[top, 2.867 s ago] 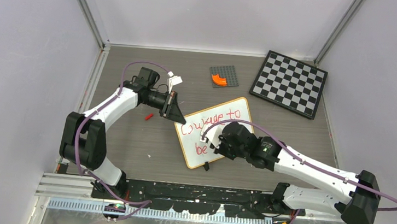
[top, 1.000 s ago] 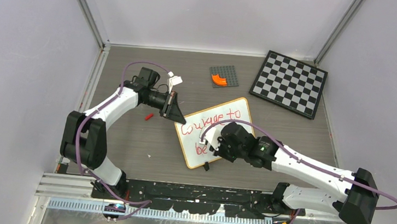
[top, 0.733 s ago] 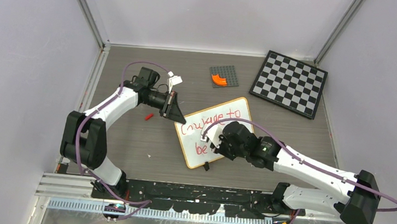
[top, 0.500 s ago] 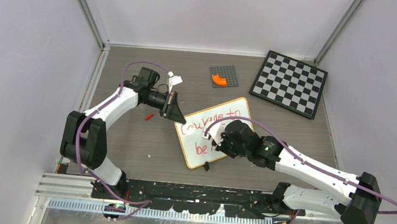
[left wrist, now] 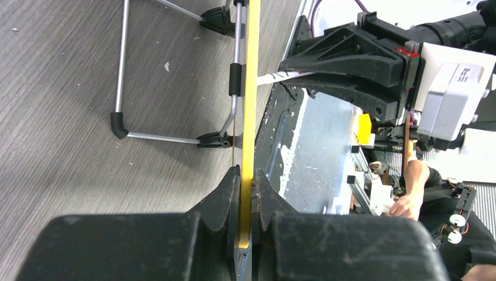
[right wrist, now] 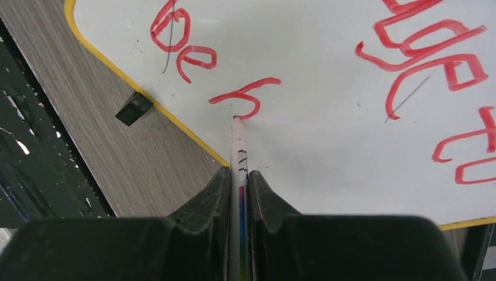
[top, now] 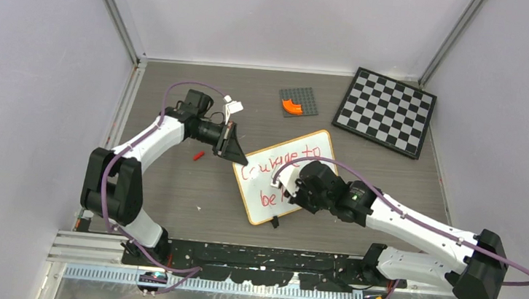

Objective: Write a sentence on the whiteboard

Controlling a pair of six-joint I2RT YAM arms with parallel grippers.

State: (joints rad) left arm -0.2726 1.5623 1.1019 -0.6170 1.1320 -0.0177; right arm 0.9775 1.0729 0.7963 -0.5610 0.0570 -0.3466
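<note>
The whiteboard [top: 252,191] with its yellow frame lies tilted on the table. The sentence [top: 280,159] in red reads "Courage to" on the top line and "be" [right wrist: 184,44] below, followed by a partial curved stroke [right wrist: 245,93]. My right gripper [top: 288,192] is shut on a white marker [right wrist: 237,146]; its red tip touches the board at the end of that stroke. My left gripper [top: 235,154] is shut on the board's upper-left frame edge [left wrist: 251,88], seen edge-on in the left wrist view between the fingertips [left wrist: 246,172].
A black-and-white chequered board [top: 386,111] lies at the back right. A grey studded plate [top: 303,98] with an orange piece [top: 292,107] lies behind the whiteboard. A small red cap [top: 199,156] lies left of the board. A black foot [top: 274,222] sticks out at its near edge.
My right gripper has shifted slightly to the right and up along the second line, and a new red stroke has appeared after "be". The left arm and the board have not moved.
</note>
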